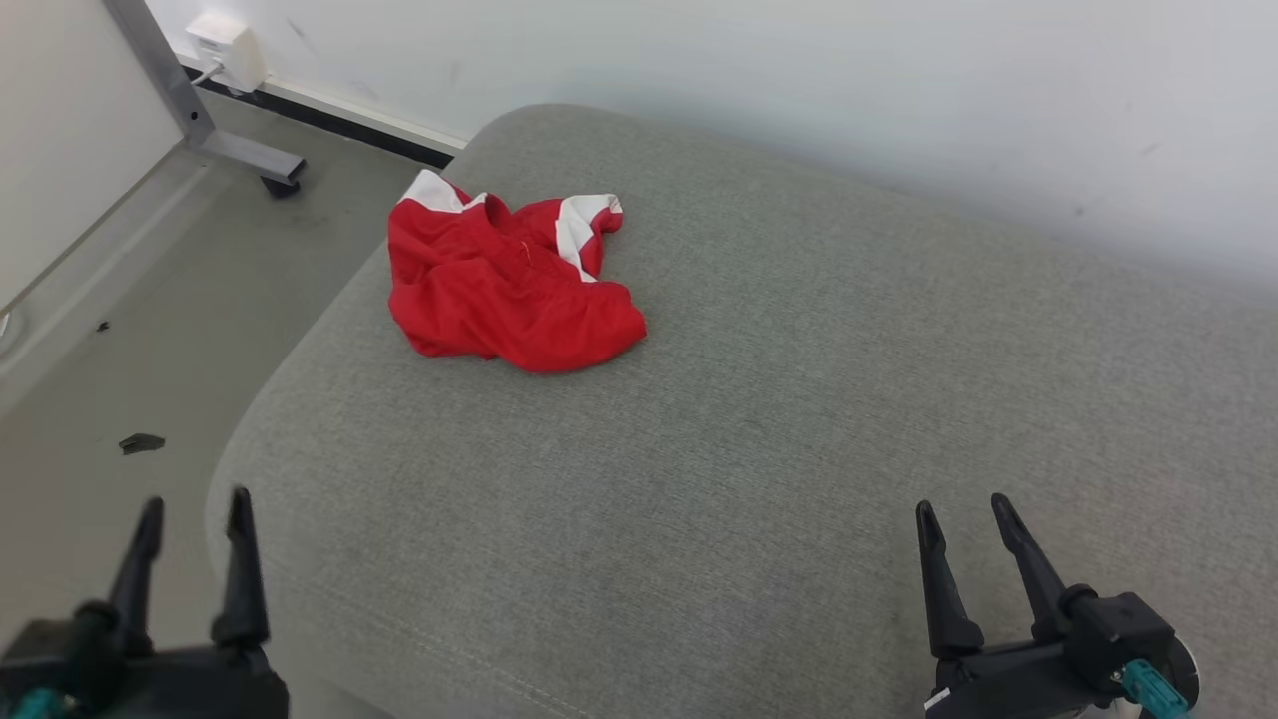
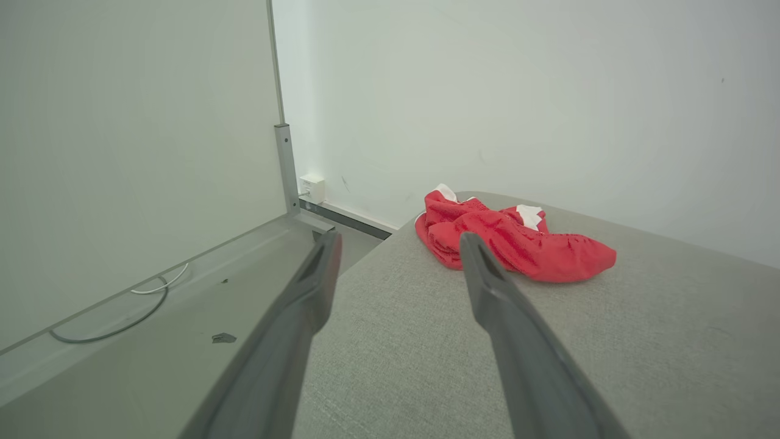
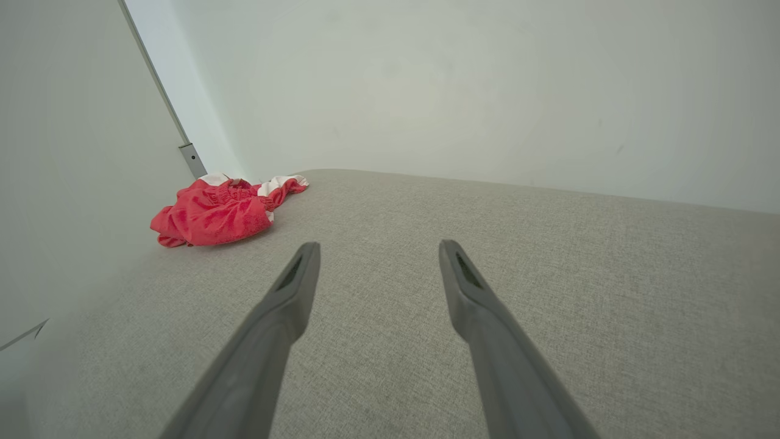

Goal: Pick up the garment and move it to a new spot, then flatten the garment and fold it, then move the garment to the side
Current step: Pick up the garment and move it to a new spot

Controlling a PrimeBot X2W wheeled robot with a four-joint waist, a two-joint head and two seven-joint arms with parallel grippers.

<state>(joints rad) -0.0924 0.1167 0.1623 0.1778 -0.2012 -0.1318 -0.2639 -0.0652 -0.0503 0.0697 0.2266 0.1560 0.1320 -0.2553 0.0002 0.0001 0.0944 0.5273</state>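
A red garment (image 1: 504,285) with white side stripes lies crumpled near the far left corner of a grey upholstered surface (image 1: 759,419). It also lies ahead in the left wrist view, garment (image 2: 518,244), and far off to the left in the right wrist view, garment (image 3: 213,210). My left gripper (image 1: 195,509) hangs open at the lower left, over the surface's near left edge, well short of the cloth. At the lower right, my right gripper (image 1: 963,514) stands open above the bare fabric. Nothing sits between either pair of fingers, as with left gripper (image 2: 399,241) and right gripper (image 3: 378,250).
A white wall (image 1: 899,90) runs close behind the surface. To the left is a grey floor (image 1: 130,330) with a metal frame leg (image 1: 200,120), a white wall box (image 1: 228,45), a cable (image 2: 122,311) and a small dark scrap (image 1: 140,442).
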